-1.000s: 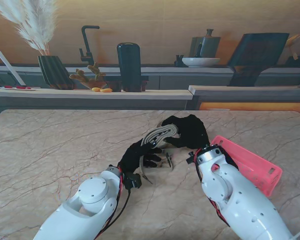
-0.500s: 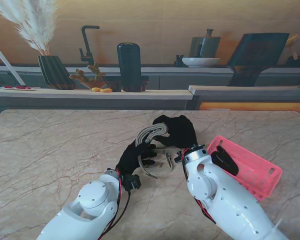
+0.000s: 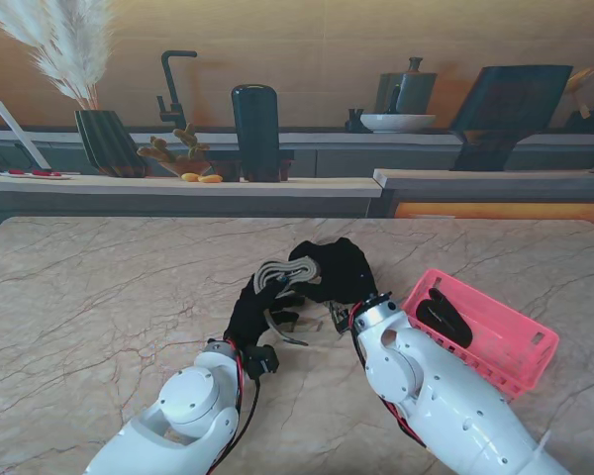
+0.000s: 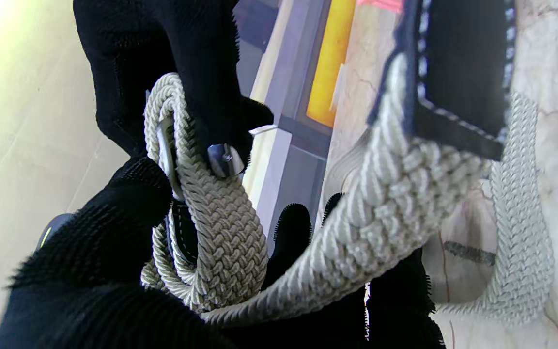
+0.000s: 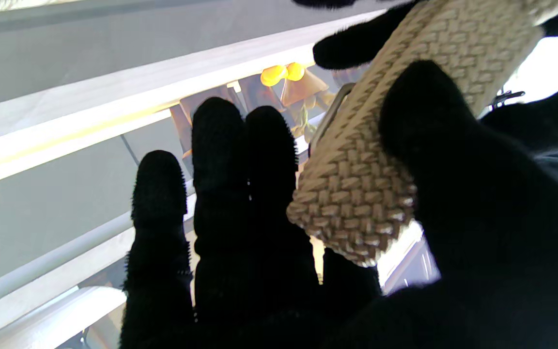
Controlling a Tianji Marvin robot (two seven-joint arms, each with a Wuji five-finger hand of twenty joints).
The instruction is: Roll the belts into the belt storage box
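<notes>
A beige braided belt (image 3: 276, 272) is held partly coiled above the middle of the table, between both black-gloved hands. My right hand (image 3: 334, 269) grips the coil (image 5: 356, 194) from the right, thumb pressed on its outer turn. My left hand (image 3: 255, 305) holds the belt (image 4: 221, 232) from the near side, fingers closed around the coil and its metal buckle. The loose tail with a dark end patch (image 4: 463, 68) hangs past my left hand toward the table. The pink belt storage box (image 3: 485, 327) sits to the right, with a dark rolled belt (image 3: 441, 315) inside.
A metal buckle part (image 3: 335, 319) lies on the marble table (image 3: 99, 297) just under my hands. Behind the table's far edge runs a counter with a dark vase (image 3: 107, 142), a black cylinder (image 3: 255, 119) and a faucet (image 3: 173, 89).
Both hands and the coiled belt have shifted left and slightly nearer to me, away from the pink box. The dark rolled belt inside the box has come into view.
</notes>
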